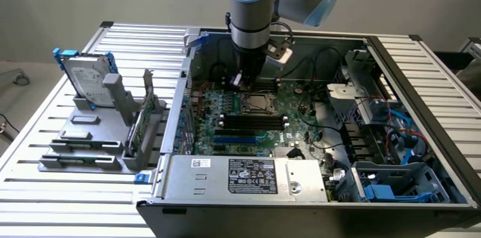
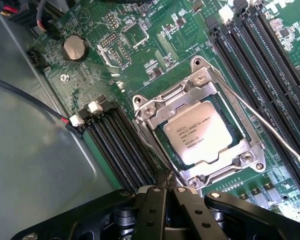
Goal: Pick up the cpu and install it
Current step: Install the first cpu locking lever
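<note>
Matt silver metal tops the cpu (image 2: pixel 201 133), framed by a shinier metal socket (image 2: pixel 155 111).

Count: one cpu (image 2: pixel 200 132) in one socket (image 2: pixel 149 114); one coin cell (image 2: pixel 74 48) at its 10 o'clock; one hard drive (image 1: pixel 87 78); one gripper (image 2: pixel 166 192).

Open computer case (image 1: pixel 421 153) on slatted table (image 1: pixel 45 193); green motherboard (image 1: pixel 248 120) inside, coin battery (image 2: pixel 74 48), black memory slots (image 2: pixel 121 150). Hard drive (image 1: pixel 89 83) apparently upright in grey rack (image 1: pixel 83 142).
</note>
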You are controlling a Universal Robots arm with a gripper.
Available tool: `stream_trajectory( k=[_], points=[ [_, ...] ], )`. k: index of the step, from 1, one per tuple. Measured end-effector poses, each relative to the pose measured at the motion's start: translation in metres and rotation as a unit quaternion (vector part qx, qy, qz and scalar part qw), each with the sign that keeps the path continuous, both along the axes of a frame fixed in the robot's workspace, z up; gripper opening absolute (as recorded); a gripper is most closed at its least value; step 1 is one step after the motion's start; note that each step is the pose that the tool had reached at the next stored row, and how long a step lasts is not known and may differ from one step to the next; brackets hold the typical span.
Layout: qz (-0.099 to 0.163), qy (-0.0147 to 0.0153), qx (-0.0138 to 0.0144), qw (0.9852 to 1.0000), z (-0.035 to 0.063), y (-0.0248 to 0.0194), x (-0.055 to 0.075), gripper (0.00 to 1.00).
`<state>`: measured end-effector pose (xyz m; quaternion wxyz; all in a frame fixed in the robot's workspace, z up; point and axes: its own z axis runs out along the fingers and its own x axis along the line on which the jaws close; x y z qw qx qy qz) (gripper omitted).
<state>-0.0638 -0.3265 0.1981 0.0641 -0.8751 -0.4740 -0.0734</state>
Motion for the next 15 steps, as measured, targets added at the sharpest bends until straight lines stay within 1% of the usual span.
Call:
stream_trajectory(
  k=[6,10,15],
  points=[
    [-0.005,0.0001,-0.0001,1.0000,0.0000,0.0009,-0.0011,0.11],
    [-0.006,0.0000,0.0000,1.0000,0.0000,0.0022,-0.0012,0.11],
    [-0.006,0.0000,-0.0002,1.0000,0.0000,0.0023,-0.0012,0.11]
  ],
)
